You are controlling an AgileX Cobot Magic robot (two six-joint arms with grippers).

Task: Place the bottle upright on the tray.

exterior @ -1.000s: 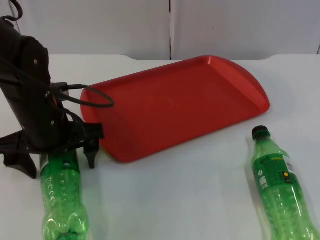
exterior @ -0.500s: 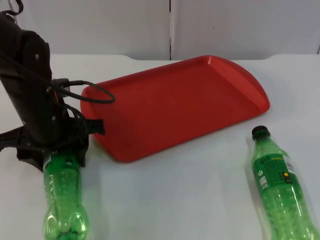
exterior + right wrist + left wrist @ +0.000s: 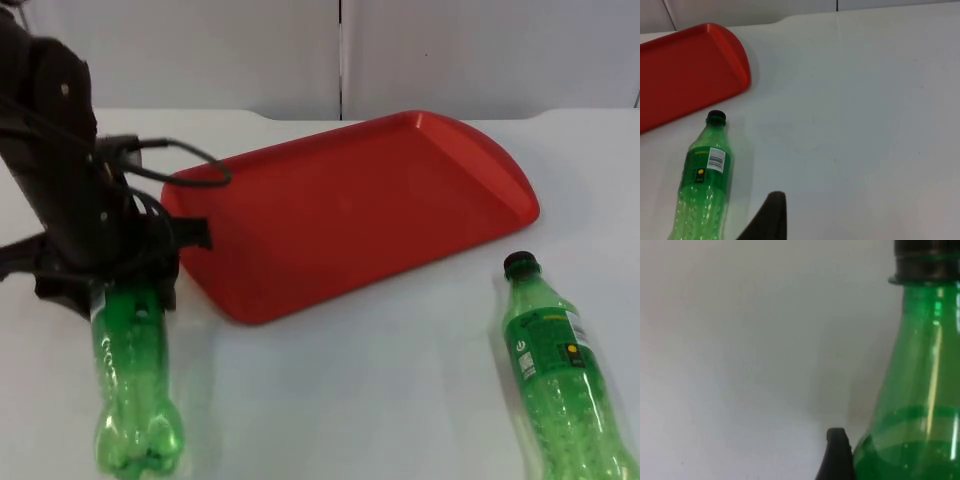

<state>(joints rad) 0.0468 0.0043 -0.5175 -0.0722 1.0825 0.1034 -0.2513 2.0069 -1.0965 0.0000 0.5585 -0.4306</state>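
A green plastic bottle (image 3: pixel 133 380) lies at the front left, its neck toward the back. My left gripper (image 3: pixel 125 298) is shut on its upper part, just left of the red tray (image 3: pixel 420 160). In the left wrist view the same bottle (image 3: pixel 920 390) with its black cap (image 3: pixel 927 260) stands close beside a black fingertip (image 3: pixel 838 452). A second green bottle (image 3: pixel 560 380), labelled and with a black cap, lies on the table at the front right. My right gripper (image 3: pixel 767 222) waits above the table near this second bottle (image 3: pixel 702 185).
The red tray (image 3: pixel 690 65) lies slantwise across the middle of the white table with nothing on it. Bare table (image 3: pixel 370 390) spreads between the two bottles. The grey partition wall (image 3: pixel 450 50) closes off the back.
The left gripper's fingers, spread on both sides of the left bottle a second ago, have shut on it. The bottle has shifted slightly, its base swinging a little to the right.
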